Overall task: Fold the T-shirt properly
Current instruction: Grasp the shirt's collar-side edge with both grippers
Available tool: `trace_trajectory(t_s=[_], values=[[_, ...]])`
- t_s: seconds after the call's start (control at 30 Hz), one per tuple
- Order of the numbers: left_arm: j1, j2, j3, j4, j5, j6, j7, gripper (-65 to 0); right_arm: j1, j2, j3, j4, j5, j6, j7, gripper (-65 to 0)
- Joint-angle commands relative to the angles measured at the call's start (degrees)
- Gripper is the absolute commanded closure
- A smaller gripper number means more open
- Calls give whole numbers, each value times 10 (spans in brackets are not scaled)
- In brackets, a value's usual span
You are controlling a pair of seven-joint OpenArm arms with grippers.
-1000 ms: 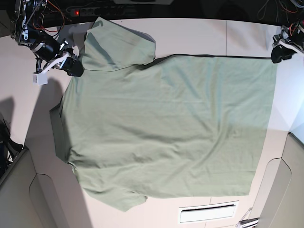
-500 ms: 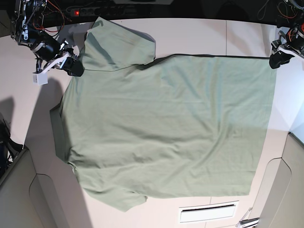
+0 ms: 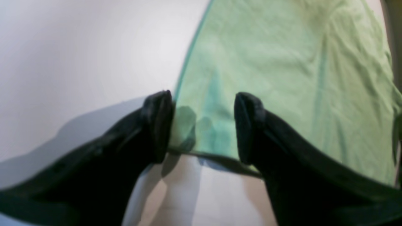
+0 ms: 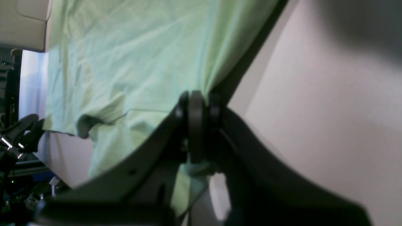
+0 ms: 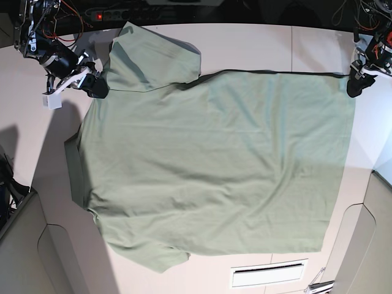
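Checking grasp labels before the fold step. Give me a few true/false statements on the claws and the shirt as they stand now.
1. The right claw is shut on the T-shirt. True.
2. The left claw is clamped on the hem. False: its jaws stand open, astride the shirt's corner.
3. The shirt lies spread flat on the table. True.
4. The shirt is already folded in half. False: it lies in one open layer, both sleeves out.
5. Both claws are at the same edge of the shirt in the base view. True, the top edge.
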Motion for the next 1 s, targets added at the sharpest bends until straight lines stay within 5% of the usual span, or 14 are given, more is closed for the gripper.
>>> trace_trajectory(t_s=[0.0, 0.2, 0.37, 0.67, 0.83, 0.97], values=[[4, -6, 0, 3, 0, -5, 30, -350, -2, 6, 1, 4, 4, 0, -4, 0], [7, -6, 0, 3, -24, -16, 58, -350, -2, 7, 1, 4, 4, 0, -4, 0], [7, -6, 0, 3, 16, -15, 40, -348, -2, 6, 1, 4, 4, 0, -4, 0], [6, -6, 5, 3, 45, -15, 17, -267, -2, 6, 1, 4, 4, 0, -4, 0], [6, -6, 8, 3, 51, -15, -14, 0, -2, 6, 1, 5, 4, 0, -4, 0], [5, -6, 7, 3, 49, -14, -16, 0, -2, 7, 3, 7, 6, 7, -20, 0]])
